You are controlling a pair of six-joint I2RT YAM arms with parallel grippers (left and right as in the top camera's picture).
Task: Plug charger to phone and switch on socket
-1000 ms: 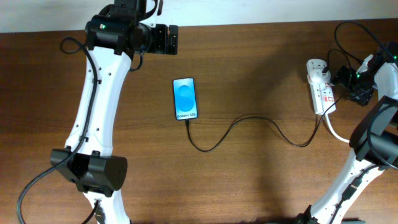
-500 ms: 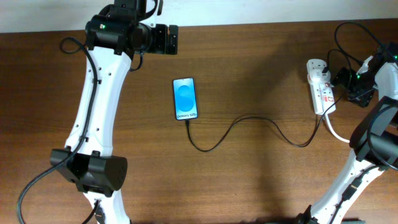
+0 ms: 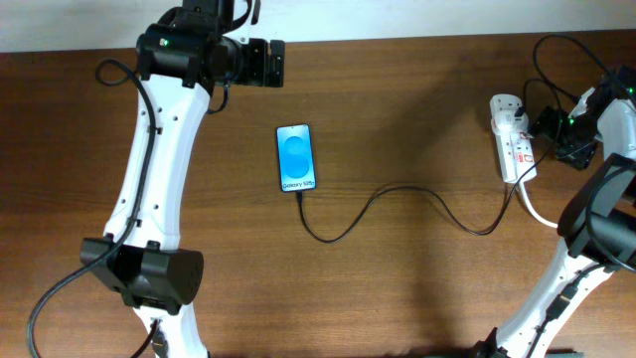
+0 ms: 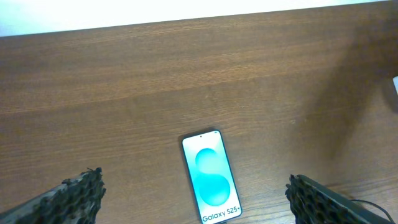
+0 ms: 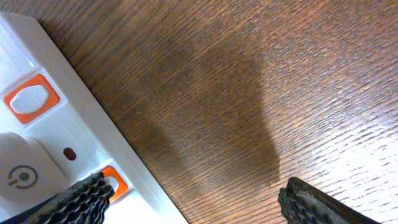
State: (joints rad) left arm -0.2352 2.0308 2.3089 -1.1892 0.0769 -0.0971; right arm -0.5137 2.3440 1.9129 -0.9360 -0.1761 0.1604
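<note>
— Plugged in yet?
— Looks so: charger (image 3: 402,187) tip at bottom edge of phone (image 3: 296,157), mid-table.
— Left to do?
— Flipping switch (image 5: 111,180) on socket (image 3: 509,149), far right; lamp (image 5: 69,153) dark. Right gripper (image 5: 199,200) wide open, empty, one finger (image 5: 84,199) by that switch. Left gripper (image 3: 270,62) wide open, empty, beyond phone.

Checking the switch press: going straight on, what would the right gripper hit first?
Likely the socket edge, under one finger by an orange switch; between the fingers lies bare table. Depth unclear.
</note>
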